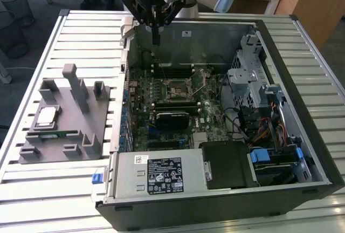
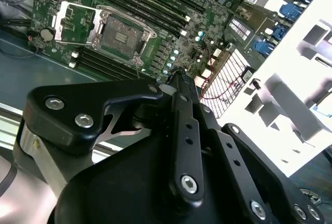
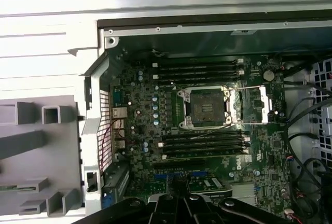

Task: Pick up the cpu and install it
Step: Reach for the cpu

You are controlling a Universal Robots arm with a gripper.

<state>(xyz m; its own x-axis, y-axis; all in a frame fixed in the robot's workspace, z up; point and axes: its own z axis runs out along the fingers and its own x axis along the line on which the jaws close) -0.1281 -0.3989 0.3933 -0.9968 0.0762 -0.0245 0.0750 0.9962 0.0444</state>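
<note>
Pale silver on top with a thin darker rim, the small flat square cpu [image 1: 46,116] lies on the grey moulded fixture tray [image 1: 94,120]. That tray sits on the slatted metal table [image 1: 54,190] at the exterior view's left. Just beside the chip, nearer the camera, I can see a long narrow green memory stick [image 1: 56,134] lying on the same tray.

My black multi-link gripper [image 1: 155,41] hangs well apart from the cpu. It is over the far corner of the open black computer case [image 1: 215,206], on the exterior view's left, with its fingertips pointing down into the case. The two fingers are pressed together into a single narrow tip with nothing between them. The second wrist view shows that best [image 2: 179,74], and the same tip shows in the first wrist view [image 3: 179,181].

Inside the case lies the green motherboard [image 1: 140,114]. Its square metal-framed processor socket [image 3: 207,107] is bare. The socket's hinged silver load plate [image 3: 254,105] is swung open to one side. In both wrist views, rows of long black memory slots [image 3: 199,70] run along two sides of the socket.
</note>
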